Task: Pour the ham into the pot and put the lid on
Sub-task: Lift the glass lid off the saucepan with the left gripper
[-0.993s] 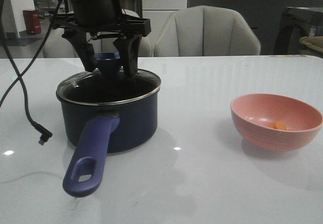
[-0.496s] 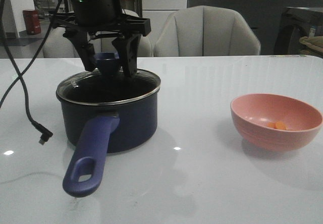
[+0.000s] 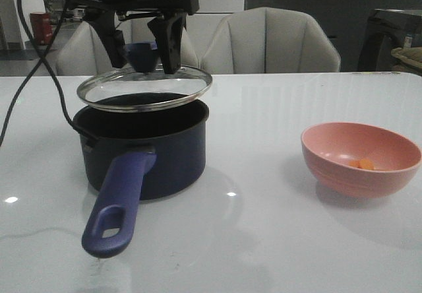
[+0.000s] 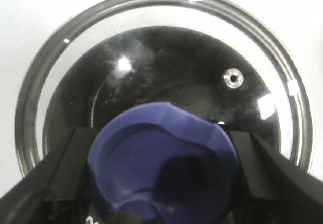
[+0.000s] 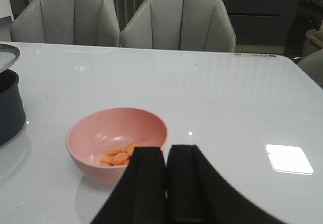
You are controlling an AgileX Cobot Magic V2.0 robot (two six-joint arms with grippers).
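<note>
Left gripper [image 3: 142, 54] points straight down above the saucepan [image 3: 148, 154], fingers [image 3: 168, 42] clamped on either side of the blue knob [image 3: 140, 55] of the glass lid [image 3: 145, 85]. Lid is held in the air just above the saucepan's rim, slightly tilted, not seated. Left wrist view: knob fills the space between the two black fingers; the saucepan's dark inside shows through the glass.

Saucepan stands on the white table [image 3: 264, 240], long handle [image 3: 115, 204] pointing toward the camera.

Ham slices [image 5: 121, 156] lie in the pink bowl [image 5: 117, 142], well apart from the saucepan.

Right gripper [image 5: 166, 168] hangs back from the bowl, fingers pressed together, holding nothing.
</note>
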